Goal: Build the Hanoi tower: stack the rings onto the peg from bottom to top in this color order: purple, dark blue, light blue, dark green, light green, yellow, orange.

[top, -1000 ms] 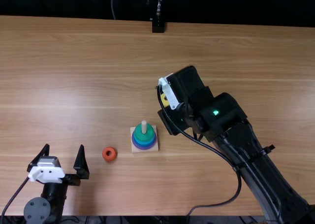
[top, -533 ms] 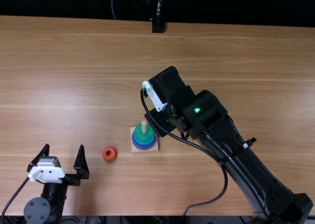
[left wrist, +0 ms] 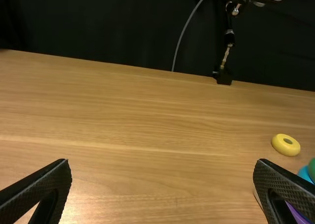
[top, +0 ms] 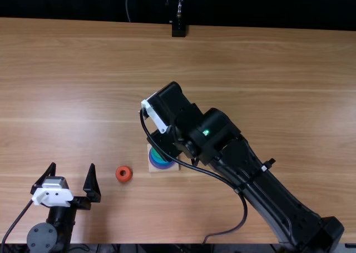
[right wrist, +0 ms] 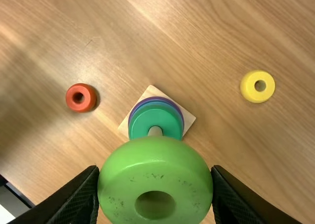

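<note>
Risk: right gripper point(right wrist: 155, 171), closed around a thick round light green ring point(right wrist: 155, 178) (likely painted wood), has it near the upright pale wooden peg point(right wrist: 155, 131), toward the near edge of the desk point(top: 111, 233); releasing with hole off-axis could leave it tilted on the tip.

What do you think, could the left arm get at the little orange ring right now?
Probably yes. The orange ring lies loose on the table, close to the open left end effector, with nothing between them. The right arm, at the stack, seems out of the way.
</note>
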### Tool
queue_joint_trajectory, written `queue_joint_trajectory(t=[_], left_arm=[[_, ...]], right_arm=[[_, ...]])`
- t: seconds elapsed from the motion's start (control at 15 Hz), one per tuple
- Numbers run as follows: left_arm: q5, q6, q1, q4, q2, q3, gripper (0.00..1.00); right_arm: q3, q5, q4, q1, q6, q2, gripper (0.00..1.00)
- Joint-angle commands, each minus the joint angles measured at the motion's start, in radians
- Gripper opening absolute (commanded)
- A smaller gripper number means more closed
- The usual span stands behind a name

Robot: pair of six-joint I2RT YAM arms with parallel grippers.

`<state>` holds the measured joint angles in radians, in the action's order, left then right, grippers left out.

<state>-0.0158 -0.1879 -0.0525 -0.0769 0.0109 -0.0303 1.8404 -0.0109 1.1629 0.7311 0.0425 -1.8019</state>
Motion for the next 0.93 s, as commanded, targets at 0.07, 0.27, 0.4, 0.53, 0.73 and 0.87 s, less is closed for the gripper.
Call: queue_joint_trajectory(t=[0.07, 0.27, 0.4, 0.53, 0.73, 0.87], left_arm=[[-0.01, -0.002, -0.006, 0.005, -0.011, 0.03, 1.0], [-0.012, -0.002, -0.006, 0.007, -0.011, 0.03, 1.0], [-0.01, 0.0, -0.006, 0.005, -0.011, 0.03, 1.0], [-0.012, -0.002, -0.006, 0.005, -0.011, 0.03, 1.0], [-0.012, 0.0, -0.006, 0.005, -0.011, 0.03, 1.0], [-0.01, -0.002, -0.006, 0.005, -0.011, 0.03, 1.0]], right_arm=[[0.037, -0.008, -0.002, 0.004, -0.008, -0.036, 0.0], [0.039, -0.008, -0.004, 0.004, -0.006, -0.037, 0.0], [0.039, -0.008, -0.004, 0.004, -0.006, -0.045, 0.0], [0.039, -0.008, -0.004, 0.004, -0.006, -0.057, 0.0], [0.037, -0.008, -0.004, 0.005, -0.006, -0.063, 0.0], [0.037, -0.008, -0.006, 0.01, -0.004, -0.073, 0.0]])
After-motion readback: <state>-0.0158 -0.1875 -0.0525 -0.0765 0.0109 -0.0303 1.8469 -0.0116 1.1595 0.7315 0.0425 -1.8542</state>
